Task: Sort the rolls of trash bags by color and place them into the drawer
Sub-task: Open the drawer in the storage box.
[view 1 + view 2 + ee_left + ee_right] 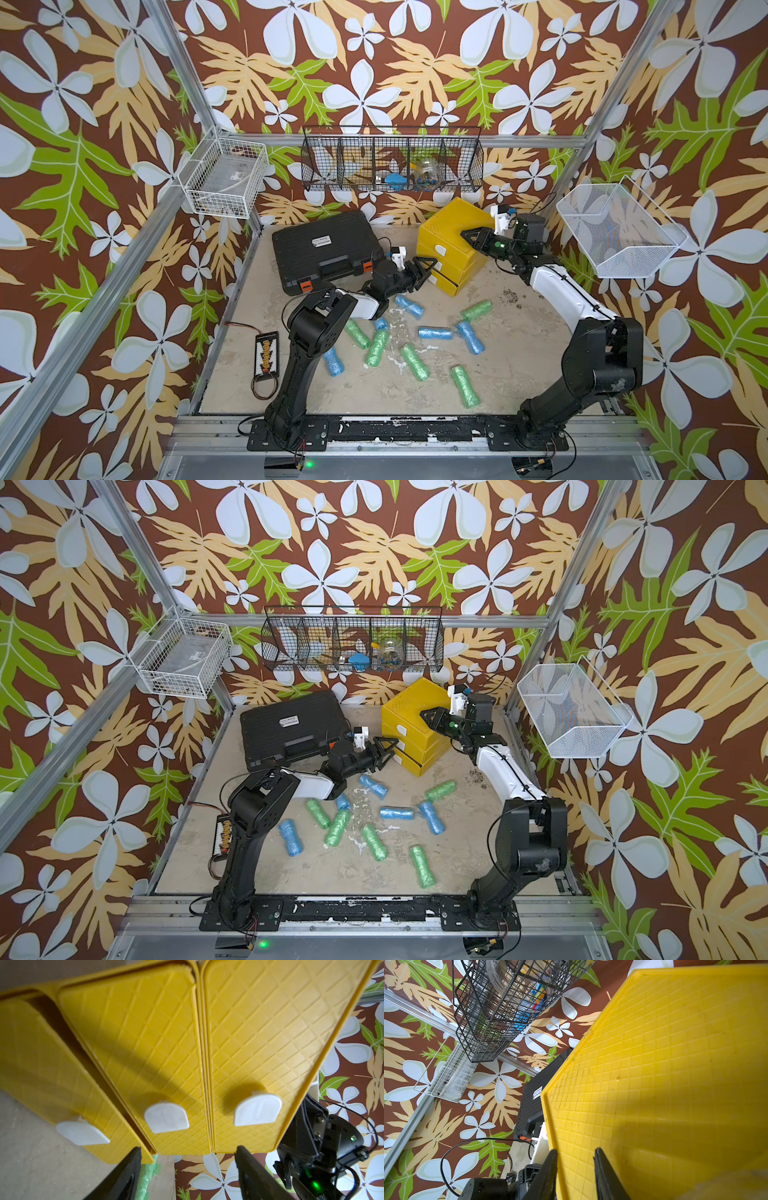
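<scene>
Concrete tabletop [519, 374], rolls [435, 333] strewn at six o'clock. My right gripper [469, 241], slightly parted, steadies the one-o'clock cabinet [449, 222], I judge; left gripper [429, 272], apart, faces its drawers [166, 1047].

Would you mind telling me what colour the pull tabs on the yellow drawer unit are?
The pull tabs are white, clearest in the left wrist view.

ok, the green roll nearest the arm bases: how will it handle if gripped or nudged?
The green roll lies on its side, so a sideways nudge probably rolls it. Its crinkled film looks soft, likely squashing slightly under grip. Probably light.
</scene>
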Tool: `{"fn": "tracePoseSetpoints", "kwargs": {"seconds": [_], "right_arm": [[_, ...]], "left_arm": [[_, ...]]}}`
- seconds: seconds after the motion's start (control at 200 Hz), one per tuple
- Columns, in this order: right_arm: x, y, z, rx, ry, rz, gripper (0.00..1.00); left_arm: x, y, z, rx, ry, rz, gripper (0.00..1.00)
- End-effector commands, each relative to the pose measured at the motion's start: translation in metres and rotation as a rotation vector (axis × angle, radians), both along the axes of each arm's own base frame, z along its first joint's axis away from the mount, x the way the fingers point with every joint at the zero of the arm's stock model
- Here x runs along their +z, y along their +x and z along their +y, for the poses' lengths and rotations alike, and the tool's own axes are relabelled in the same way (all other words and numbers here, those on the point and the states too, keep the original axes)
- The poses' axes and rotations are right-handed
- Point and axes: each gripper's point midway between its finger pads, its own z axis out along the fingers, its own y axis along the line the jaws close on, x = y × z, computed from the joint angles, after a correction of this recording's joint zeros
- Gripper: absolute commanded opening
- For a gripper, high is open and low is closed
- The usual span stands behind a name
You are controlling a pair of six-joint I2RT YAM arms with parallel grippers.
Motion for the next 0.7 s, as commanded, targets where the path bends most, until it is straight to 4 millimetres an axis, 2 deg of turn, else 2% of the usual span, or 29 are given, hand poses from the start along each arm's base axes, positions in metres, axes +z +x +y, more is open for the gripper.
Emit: {"fn": "tracePoseSetpoints", "kwargs": {"seconds": [0.0, 0.195, 0.696], "right_arm": [[-0.017, -0.008, 0.000, -0.003, 0.001, 0.083, 0.33], [-0.014, -0.007, 0.000, -0.004, 0.001, 0.077, 0.33], [-0.019, -0.007, 0.001, 0.006, 0.006, 0.089, 0.32]], "left_arm": [[-0.009, 0.009, -0.003, 0.012, 0.047, -0.006, 0.71], [-0.019, 0.015, -0.004, 0.027, 0.046, 0.014, 0.67], [-0.020, 0.024, -0.016, 0.014, 0.015, 0.008, 0.60]]}}
